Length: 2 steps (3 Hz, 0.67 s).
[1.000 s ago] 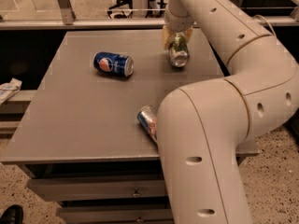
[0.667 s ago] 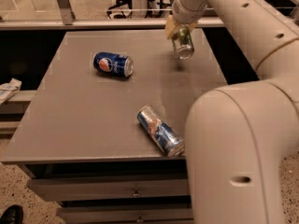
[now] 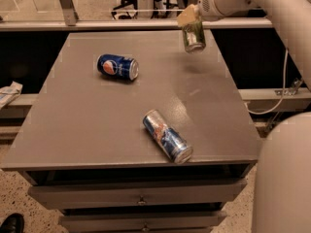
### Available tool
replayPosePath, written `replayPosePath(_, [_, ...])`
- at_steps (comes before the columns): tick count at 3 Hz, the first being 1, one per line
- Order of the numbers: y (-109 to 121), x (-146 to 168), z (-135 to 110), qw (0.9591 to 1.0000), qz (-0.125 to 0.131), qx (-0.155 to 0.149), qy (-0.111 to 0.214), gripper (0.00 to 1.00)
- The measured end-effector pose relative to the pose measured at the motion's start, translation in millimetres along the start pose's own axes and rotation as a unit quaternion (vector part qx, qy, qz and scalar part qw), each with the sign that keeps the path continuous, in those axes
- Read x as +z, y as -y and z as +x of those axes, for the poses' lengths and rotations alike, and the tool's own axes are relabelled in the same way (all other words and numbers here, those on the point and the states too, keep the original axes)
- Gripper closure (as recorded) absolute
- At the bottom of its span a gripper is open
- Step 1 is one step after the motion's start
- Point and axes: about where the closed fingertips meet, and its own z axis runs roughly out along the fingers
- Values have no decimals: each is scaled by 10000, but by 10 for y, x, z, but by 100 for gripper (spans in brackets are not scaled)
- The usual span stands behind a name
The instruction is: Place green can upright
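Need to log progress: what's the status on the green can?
Gripper shut on green can, over table, far side. Can nearly upright, airborne. Pepsi can, slim can lying clear.

pincer (image 3: 190, 21) clamping green can (image 3: 194, 38), lifted over table (image 3: 97, 130), far right

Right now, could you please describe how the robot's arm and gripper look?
The arm is smooth, rounded off-white shells, with a small dotted round patch near the wrist. The gripper, above the far right of the table on the green can, has pale tan fingers.
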Motion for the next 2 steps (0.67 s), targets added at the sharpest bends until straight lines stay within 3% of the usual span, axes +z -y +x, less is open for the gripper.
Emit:
replayPosePath(1, [-48,-139,-139,9942,-670,-129,832,100])
replayPosePath(2, [-269,-186,-276,9844,-1099,-548,1257,100])
